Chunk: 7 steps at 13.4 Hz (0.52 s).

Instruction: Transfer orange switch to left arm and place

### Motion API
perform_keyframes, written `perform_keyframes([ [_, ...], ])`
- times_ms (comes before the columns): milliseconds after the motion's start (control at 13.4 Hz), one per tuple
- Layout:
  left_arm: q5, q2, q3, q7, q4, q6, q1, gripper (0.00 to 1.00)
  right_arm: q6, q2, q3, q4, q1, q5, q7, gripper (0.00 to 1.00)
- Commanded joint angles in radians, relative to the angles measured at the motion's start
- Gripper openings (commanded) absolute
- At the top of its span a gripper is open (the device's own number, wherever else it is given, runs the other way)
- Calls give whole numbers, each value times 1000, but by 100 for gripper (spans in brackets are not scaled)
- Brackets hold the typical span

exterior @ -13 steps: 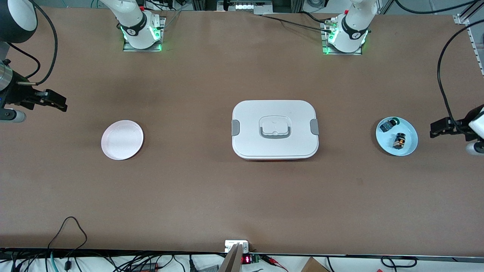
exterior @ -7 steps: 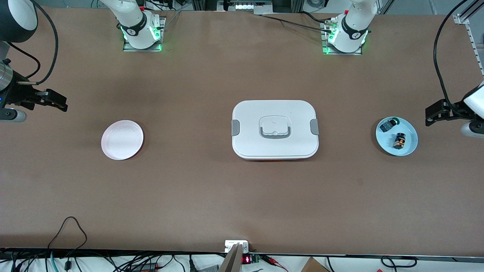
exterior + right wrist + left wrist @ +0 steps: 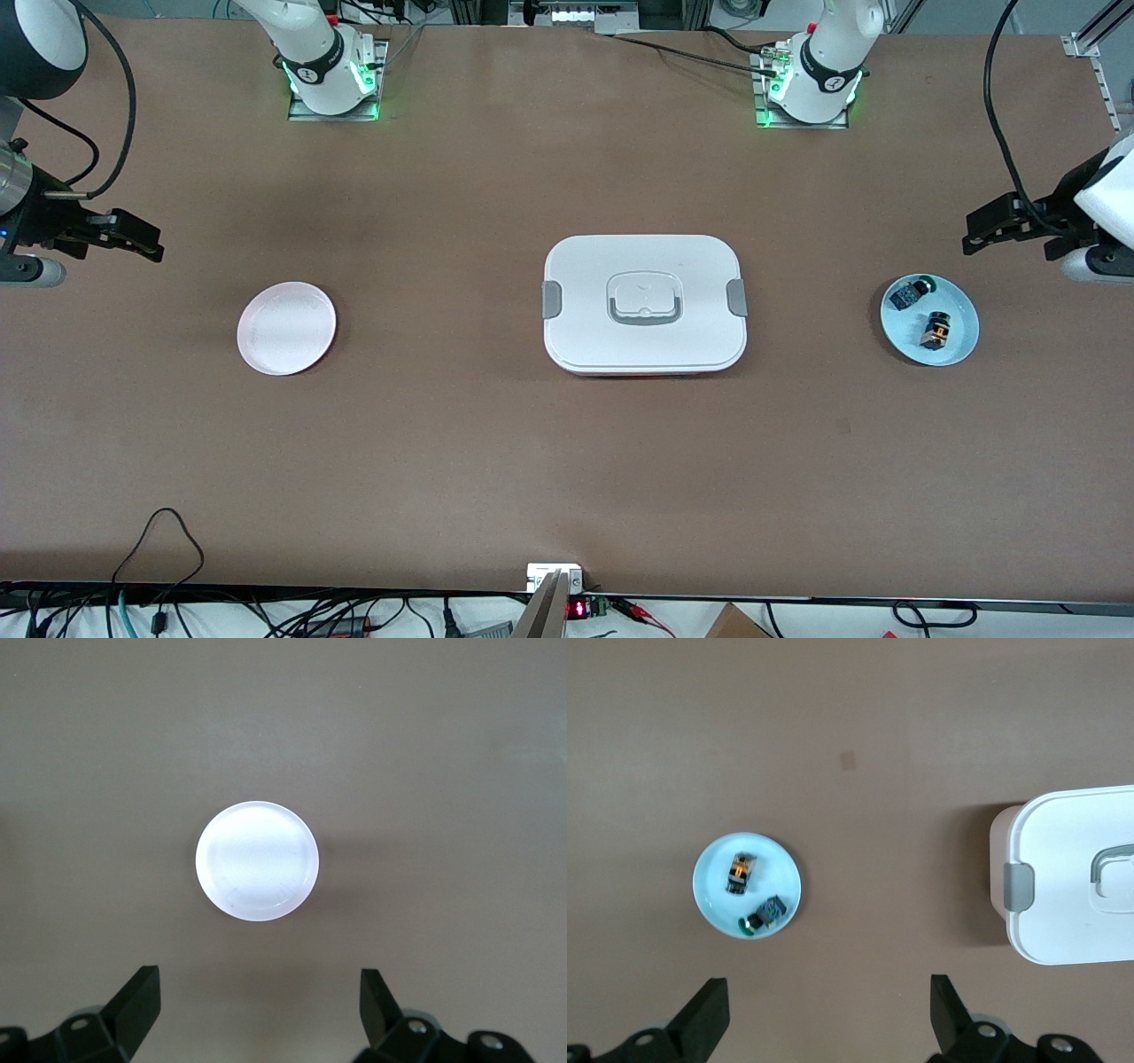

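Our table (image 3: pixel 496 461) carries, at centre, the box (image 3: pixel 644 303). At three o'clock, a blue plate (image 3: pixel 961 347) holding the orange switch (image 3: pixel 934 329); above it our left gripper (image 3: pixel 976 232), fingers wide. At nine o'clock, right gripper (image 3: pixel 151 249) waits, fingers wide.

Pale blue plate (image 3: pixel 961 347), pink plate (image 3: pixel 286 328), green-tipped component (image 3: pixel 909 293).

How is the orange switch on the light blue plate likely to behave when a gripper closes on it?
The orange switch looks small and rigid, so probably light. It seems to lie tilted on the light blue plate, so it may roll or skid on the smooth surface. The green-tipped component sits apart from it, probably leaving finger room.
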Motion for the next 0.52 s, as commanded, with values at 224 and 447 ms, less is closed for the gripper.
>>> perform_keyframes([
  [224, -9, -56, 13, -58, -59, 22, -8, 100, -7, -3, 5, 5, -10, 17, -14, 100],
  [447, -23, -22, 21, -49, -31, 24, -1, 100, -7, -3, 5, 5, -9, 17, -14, 100],
])
